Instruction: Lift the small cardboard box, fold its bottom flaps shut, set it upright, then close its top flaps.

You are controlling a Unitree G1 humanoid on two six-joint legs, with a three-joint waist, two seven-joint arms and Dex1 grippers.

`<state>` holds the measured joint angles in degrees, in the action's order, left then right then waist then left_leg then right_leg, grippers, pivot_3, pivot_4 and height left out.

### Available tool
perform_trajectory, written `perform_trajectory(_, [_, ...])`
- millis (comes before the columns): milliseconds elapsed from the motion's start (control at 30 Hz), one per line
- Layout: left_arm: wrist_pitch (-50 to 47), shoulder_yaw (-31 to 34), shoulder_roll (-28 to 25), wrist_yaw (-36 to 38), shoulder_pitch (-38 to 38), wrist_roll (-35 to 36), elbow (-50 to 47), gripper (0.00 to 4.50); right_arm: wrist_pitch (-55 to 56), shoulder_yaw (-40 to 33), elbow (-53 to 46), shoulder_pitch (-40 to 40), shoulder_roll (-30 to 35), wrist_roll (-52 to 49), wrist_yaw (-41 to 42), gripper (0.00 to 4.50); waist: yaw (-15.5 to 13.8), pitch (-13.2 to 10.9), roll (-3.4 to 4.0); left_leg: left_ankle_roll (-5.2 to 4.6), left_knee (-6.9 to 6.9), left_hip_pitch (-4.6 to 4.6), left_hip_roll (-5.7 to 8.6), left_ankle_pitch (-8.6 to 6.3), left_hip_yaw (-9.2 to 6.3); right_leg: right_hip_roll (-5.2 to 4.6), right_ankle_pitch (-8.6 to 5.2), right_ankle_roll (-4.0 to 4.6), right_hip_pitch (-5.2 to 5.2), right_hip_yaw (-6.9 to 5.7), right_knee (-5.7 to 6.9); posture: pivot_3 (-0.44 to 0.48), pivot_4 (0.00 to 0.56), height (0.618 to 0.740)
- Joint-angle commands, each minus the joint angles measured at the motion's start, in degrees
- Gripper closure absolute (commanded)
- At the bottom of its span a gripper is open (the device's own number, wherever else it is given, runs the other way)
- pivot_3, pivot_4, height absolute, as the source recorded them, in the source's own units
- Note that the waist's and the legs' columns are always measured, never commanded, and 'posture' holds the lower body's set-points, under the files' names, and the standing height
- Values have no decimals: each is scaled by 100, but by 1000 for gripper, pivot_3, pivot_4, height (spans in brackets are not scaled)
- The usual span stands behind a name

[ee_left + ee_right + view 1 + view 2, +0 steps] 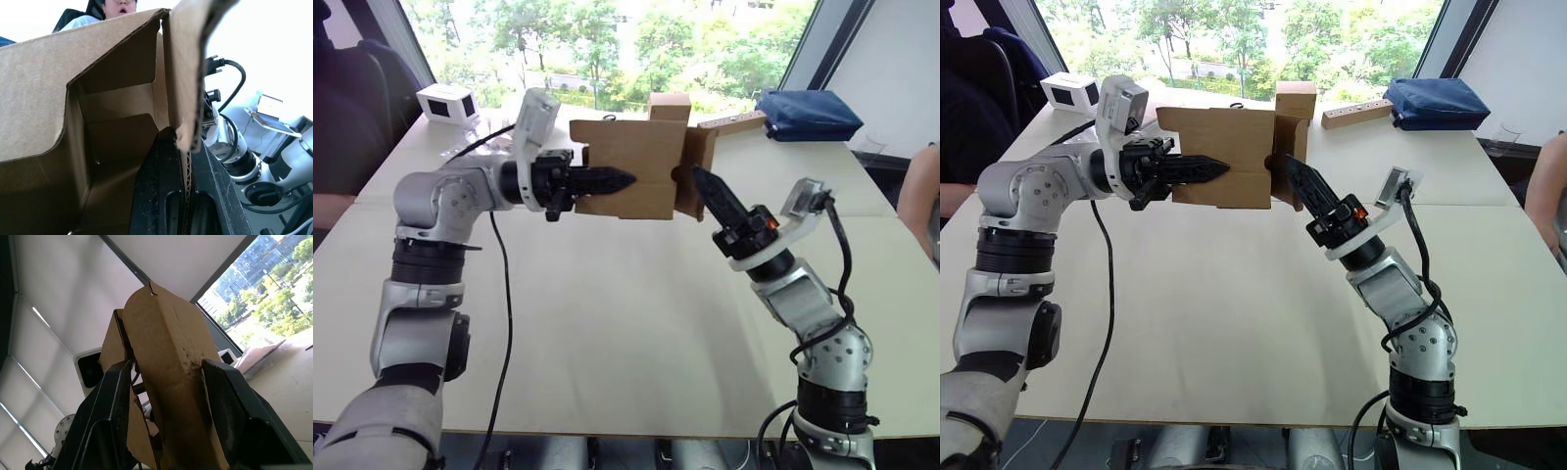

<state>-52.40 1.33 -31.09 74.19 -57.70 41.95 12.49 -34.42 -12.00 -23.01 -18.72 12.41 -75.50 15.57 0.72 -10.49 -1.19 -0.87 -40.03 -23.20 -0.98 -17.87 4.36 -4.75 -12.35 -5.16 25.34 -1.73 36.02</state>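
Nearest, the bare table [607, 333] carries nothing beneath the arms; above its middle the small cardboard box [631, 166] hangs in the air, lifted clear of the surface and held on its side between the two arms. The left gripper [607, 180] reaches in from the left with its fingers clamped on a wall of the box, one finger inside and one outside, as the left wrist view makes plain. The right gripper [710, 191] comes up from the right, its jaws parted around a flap [697, 166] at the box's right end, straddling it rather than pinching it. The box's interior looks empty. The lift appears done and the flap-folding step is in hand; the next move likely calls for the right gripper to push that flap inward against the opening while the left keeps the box steady. Farther back sit a cube-like brown box [670, 106], a white box [447, 102] at far left and a blue bag [808, 115] at far right.
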Motion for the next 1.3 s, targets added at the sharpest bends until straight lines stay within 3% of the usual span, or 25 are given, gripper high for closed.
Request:
perform_trajectory(33, [80, 127, -19, 14, -167, 68, -65, 4500, 87, -7, -253, -48, -19, -75, 30, 2142, 1, 0, 0, 0, 0, 0, 0, 0, 0, 0, 0, 0, 0, 0, 0, 0, 150, 740])
perform_trajectory(500, [99, 133, -41, 6, -194, 54, -40, 4500, 207, 33, -193, -93, -296, -520, 1, 2142, 2, 0, 0, 0, 0, 0, 0, 0, 0, 0, 0, 0, 0, 0, 0, 0, 150, 740])
perform_trajectory(600, [101, 136, -37, 7, -194, 59, -43, 4500, 234, 92, -129, -113, -252, -276, -21, 2803, 0, 0, 0, 0, 0, 0, 0, 0, 0, 0, 0, 0, 0, 0, 0, 0, 150, 740])
perform_trajectory(1300, [90, 192, 59, -127, -164, 124, -57, 4500, 698, 398, 68, -418, -949, 401, -326, 2803, 6, 0, 0, 0, 0, 0, 1, 0, 0, 1, 0, 0, 1, 0, 1, 0, 150, 740])
